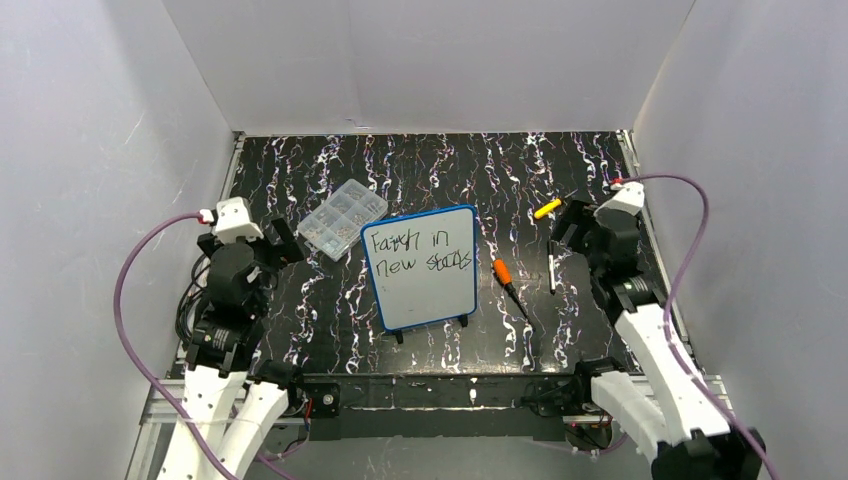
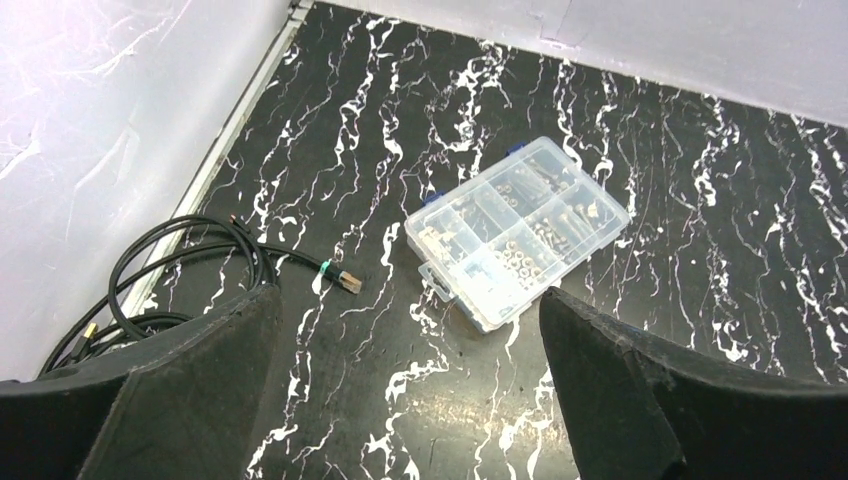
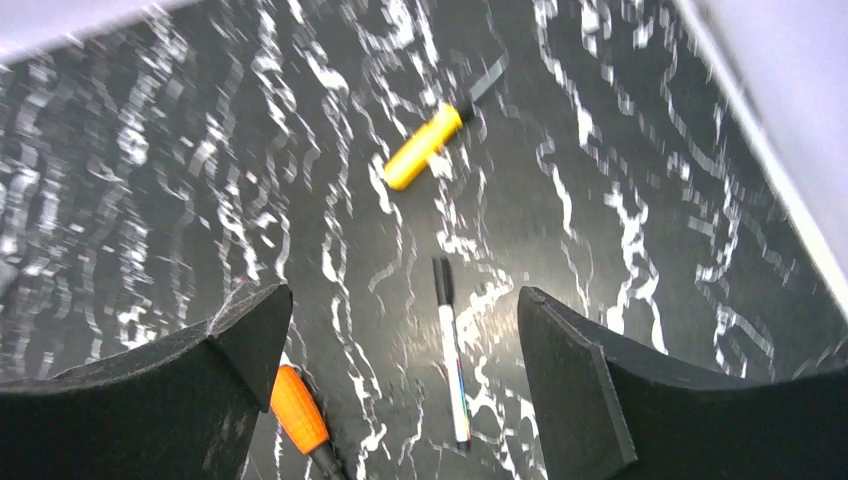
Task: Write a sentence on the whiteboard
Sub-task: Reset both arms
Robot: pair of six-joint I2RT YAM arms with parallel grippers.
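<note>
A: Right pincer (image 3: 402, 300)?
B: Released, empty. Marker (image 3: 450, 350) lies flat on the tabletop (image 3: 150, 200) under it, looks parked. Left pincer (image 2: 408, 298) released too, idle above the parts box (image 2: 515, 232).
A: Whiteboard (image 1: 425, 300)?
B: Centre of top view, on its feet. Sentence (image 1: 415, 252) fills two lines, likely finished.

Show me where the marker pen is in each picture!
Top external: the marker pen lies flat, right of the whiteboard.
Left wrist: not in it.
Right wrist: the marker pen lies low in the middle, seen between the tips of the open right claw.
Shared landmark: the orange-handled screwdriver, just left of the pen in both of those views.
</note>
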